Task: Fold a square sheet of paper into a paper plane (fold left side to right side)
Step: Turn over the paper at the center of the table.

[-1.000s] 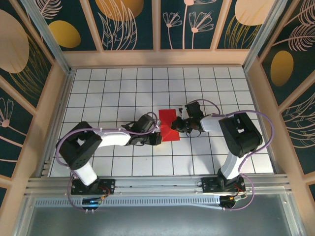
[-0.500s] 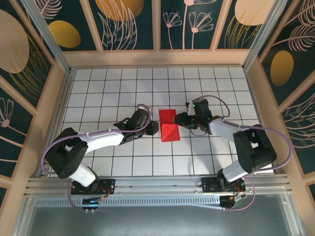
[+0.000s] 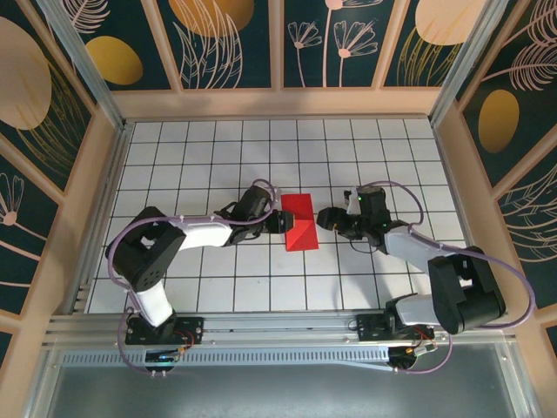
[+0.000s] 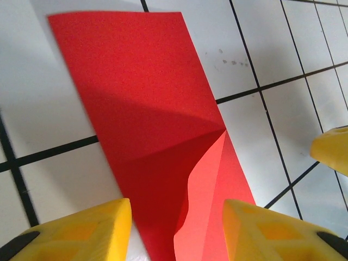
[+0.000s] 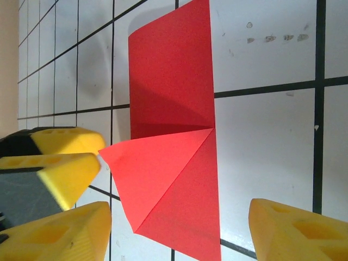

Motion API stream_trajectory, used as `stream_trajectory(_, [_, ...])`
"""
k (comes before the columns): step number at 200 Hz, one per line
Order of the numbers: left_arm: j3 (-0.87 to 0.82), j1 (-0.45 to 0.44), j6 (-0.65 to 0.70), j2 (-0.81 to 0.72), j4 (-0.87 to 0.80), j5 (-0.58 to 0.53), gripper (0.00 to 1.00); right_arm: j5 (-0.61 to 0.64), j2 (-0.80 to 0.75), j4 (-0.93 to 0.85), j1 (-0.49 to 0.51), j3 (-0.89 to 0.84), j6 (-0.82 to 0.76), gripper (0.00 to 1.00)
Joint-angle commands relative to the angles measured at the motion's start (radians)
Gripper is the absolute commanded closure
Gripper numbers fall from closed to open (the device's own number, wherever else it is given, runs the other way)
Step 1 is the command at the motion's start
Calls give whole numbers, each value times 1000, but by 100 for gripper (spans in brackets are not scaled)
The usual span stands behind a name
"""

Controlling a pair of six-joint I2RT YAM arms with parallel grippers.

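Note:
The square sheet of paper (image 3: 298, 221) lies on the white grid table as a narrow bright red strip, with a triangular flap (image 5: 157, 174) folded over its near end. That flap's free edge curls up a little off the sheet. My left gripper (image 3: 280, 222) sits at the strip's left edge, open. In the left wrist view its yellow fingers (image 4: 81, 231) straddle the paper (image 4: 147, 98) without pinching it. My right gripper (image 3: 325, 218) is at the right edge, open wide. In the right wrist view the sheet (image 5: 171, 81) runs between its fingertips (image 5: 296, 231).
The tiled table (image 3: 218, 157) is walled by wooden rails on the left, right and far sides. A metal rail with both arm bases runs along the near edge. The left gripper's yellow fingers (image 5: 60, 157) stand close beside the flap's tip in the right wrist view.
Both grippers have gone from shut to open. The left gripper has moved farther up along the paper's left edge. The right gripper has backed off the sheet to the right.

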Motion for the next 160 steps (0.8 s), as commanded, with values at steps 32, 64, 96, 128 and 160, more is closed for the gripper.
stream_trajectory(32, [38, 7, 10, 71, 58, 55, 72, -34, -17, 26, -7, -12, -8, 32])
stream_trajectory(64, [0, 7, -7, 45, 97, -3, 88, -65, 5, 45, -7, -12, -15, 33])
stream_trajectory(96, [-69, 7, -54, -8, 199, -22, 97, -94, 44, 100, 15, -10, -8, 36])
stream_trajectory(128, [-137, 7, -112, -54, 300, -19, 99, -88, 86, 218, 46, -11, 38, 36])
stream_trajectory(160, [-173, 7, -144, -62, 318, -30, 100, -86, 134, 351, 66, -10, 92, 31])
